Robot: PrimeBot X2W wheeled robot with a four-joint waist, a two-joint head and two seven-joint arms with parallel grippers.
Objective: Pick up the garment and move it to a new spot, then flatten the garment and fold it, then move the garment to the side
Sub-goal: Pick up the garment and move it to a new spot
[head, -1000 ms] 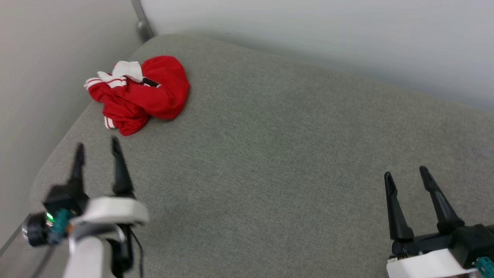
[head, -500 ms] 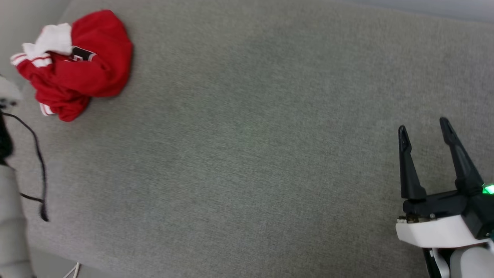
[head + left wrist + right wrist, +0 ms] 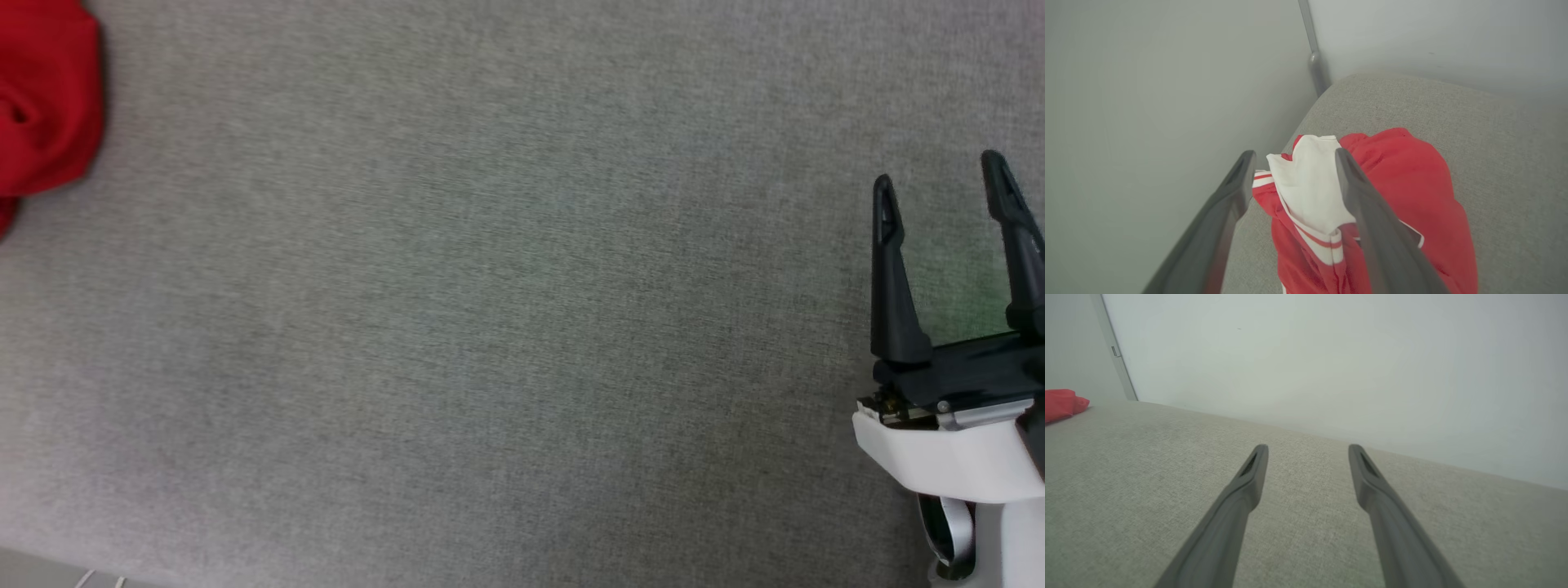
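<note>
Left gripper (image 3: 1294, 156) wide open, empty, aimed at the garment (image 3: 1412, 183): we should sink deep into the bunch before closing; right gripper (image 3: 937, 171) open, empty too.

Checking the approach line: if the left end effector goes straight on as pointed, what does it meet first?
Likely the red T-shirt, at its white sleeve, which sits between the open fingers of the left end effector. Depth is unclear.

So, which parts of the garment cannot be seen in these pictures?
Head view: the left edge cuts off most of the garment.
Left wrist view: a finger of the left gripper covers part of it; the bottom edge cuts its lower part.
Right wrist view: it is small, cut by the left edge.
</note>
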